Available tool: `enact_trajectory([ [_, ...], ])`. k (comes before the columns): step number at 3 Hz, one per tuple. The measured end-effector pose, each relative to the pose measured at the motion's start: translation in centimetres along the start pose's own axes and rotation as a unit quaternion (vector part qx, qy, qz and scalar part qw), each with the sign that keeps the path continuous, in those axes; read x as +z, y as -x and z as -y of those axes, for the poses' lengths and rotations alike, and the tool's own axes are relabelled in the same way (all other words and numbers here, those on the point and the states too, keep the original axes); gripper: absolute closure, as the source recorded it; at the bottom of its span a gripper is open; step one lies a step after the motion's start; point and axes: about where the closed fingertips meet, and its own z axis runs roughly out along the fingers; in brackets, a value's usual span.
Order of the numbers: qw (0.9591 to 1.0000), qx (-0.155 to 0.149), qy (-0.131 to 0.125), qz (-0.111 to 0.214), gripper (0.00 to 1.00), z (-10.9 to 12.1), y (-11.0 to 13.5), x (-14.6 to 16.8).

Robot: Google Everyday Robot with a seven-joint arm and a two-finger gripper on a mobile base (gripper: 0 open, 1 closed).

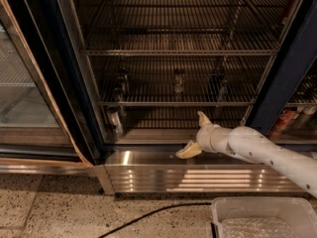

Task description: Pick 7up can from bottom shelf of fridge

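Note:
The fridge (pixel 59 73) stands open, with a ribbed steel base panel (pixel 198 177). The 7up can (pixel 178 82), dull greenish with a silvery top, stands upright in the middle of the bottom shelf (pixel 163 103), towards the back. Darker cans stand to its left (pixel 121 81) and right (pixel 218 82). A plain shiny silver can (pixel 114 121) stands lower at the front left. My gripper (pixel 194 135) is open and empty, with pale fingers (pixel 188 150) spread. It hovers over the fridge sill, below and slightly right of the 7up can and well in front of it.
The glass door (pixel 25 88) hangs open at the left. A dark frame post (pixel 285 73) borders the opening on the right, with more drinks (pixel 288 118) behind it. A white bin (pixel 262 217) and a black cable (pixel 148 214) lie on the speckled floor.

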Motion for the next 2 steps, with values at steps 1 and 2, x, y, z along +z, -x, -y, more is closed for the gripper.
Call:
enact_trajectory([
  [1, 0.999, 0.031, 0.002, 0.033, 0.0, 1.8, -0.7, 3.4],
  [2, 0.9957, 0.065, -0.003, 0.067, 0.0, 3.7, -0.9, 5.7],
])
